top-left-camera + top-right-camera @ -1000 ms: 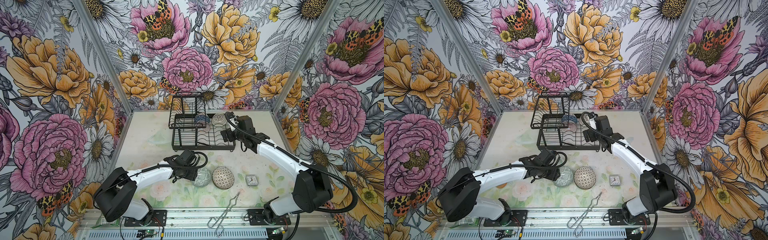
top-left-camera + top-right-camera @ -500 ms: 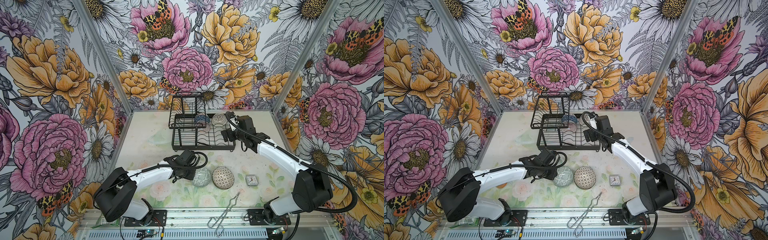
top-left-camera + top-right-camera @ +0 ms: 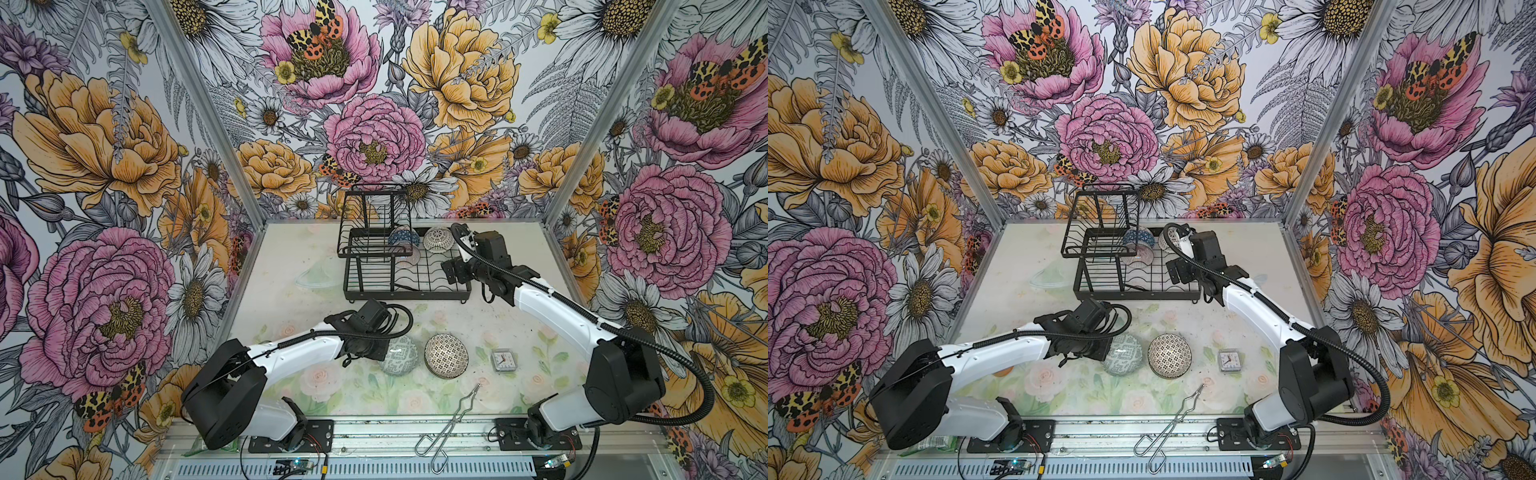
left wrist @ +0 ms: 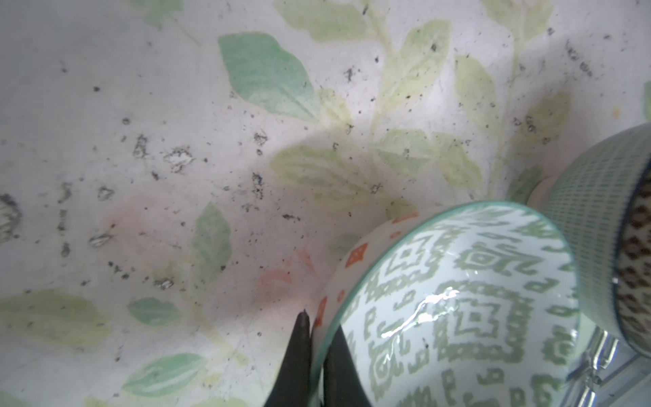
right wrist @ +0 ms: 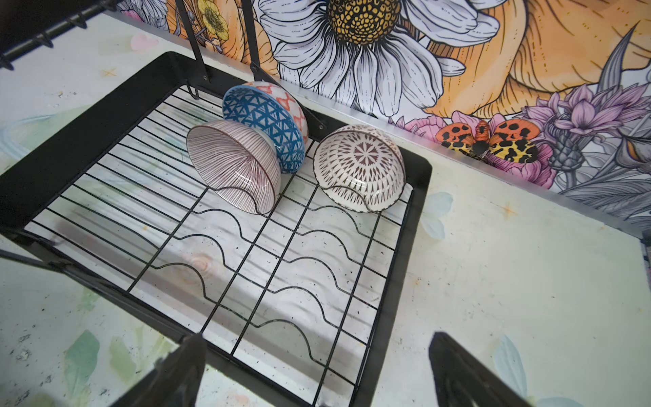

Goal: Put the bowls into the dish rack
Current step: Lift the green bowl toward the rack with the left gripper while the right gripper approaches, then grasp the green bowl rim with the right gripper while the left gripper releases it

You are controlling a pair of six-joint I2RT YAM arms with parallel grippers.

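Note:
My left gripper (image 4: 317, 338) is shut on the rim of the green-grey maze bowl (image 4: 458, 310), one finger inside and one outside. That bowl (image 3: 398, 356) stands tilted on the mat, next to the black-white mosaic bowl (image 3: 446, 356). The black wire dish rack (image 3: 409, 291) at the back holds three bowls on edge: blue triangles (image 5: 264, 119), pink stripes (image 5: 232, 162) and black-white dots (image 5: 359, 165). My right gripper (image 5: 317, 336) hangs open and empty over the rack's front right corner (image 3: 451, 272).
A pale green shape is printed on the mat left of the rack. A small clock (image 3: 503, 360) sits right of the mosaic bowl. Metal tongs (image 3: 451, 424) lie at the front edge. The rack's raised shelf (image 3: 374, 220) stands over its left part.
The left gripper has shut on the maze bowl's rim. The right arm has stayed where it was, open.

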